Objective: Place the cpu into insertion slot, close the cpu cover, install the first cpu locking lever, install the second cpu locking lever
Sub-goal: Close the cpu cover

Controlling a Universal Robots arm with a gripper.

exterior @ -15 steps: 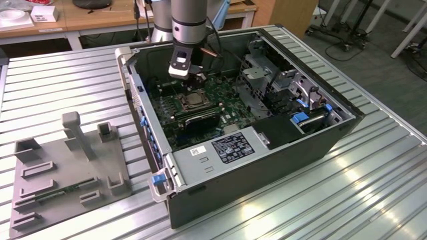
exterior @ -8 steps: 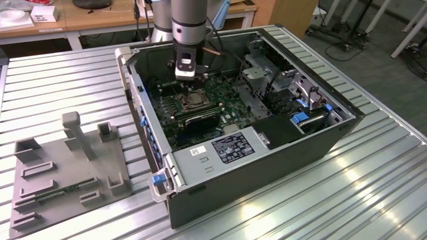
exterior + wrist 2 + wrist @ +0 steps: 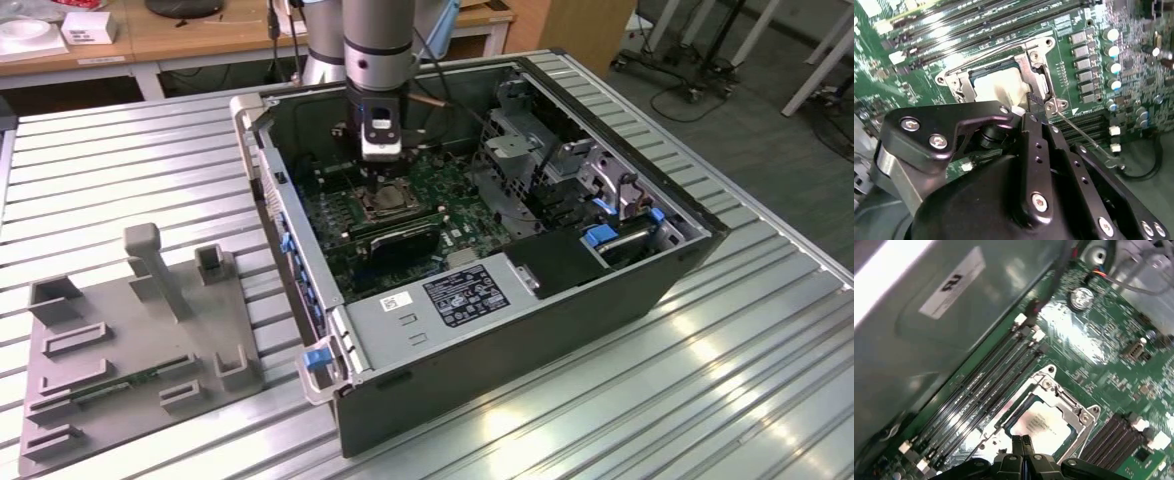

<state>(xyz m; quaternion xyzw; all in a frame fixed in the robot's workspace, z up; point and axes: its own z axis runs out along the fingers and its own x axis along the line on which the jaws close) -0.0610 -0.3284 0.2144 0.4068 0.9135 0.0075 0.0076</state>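
Observation:
The cpu [image 3: 1046,427] lies flat in the insertion slot [image 3: 387,200], its silvery top showing through the cut-out of the cpu cover [image 3: 1074,407]. The cover is folded down over the chip in both wrist views, and appears in the second wrist view as the cpu cover [image 3: 1036,62] around the pale cpu [image 3: 996,82]. My gripper [image 3: 1022,442] hangs just above one edge of the socket with its fingers pressed together and nothing between them. A thin wire locking lever [image 3: 1084,137] runs out from the socket corner beside the gripper [image 3: 1029,116], its hooked end free above the board.
Long black memory slots [image 3: 979,390] run beside the socket. The open case's side wall [image 3: 287,230] and a drive cage [image 3: 534,160] hem the arm in. A grey fixture tray [image 3: 134,340] sits on the ribbed table at the exterior view's left.

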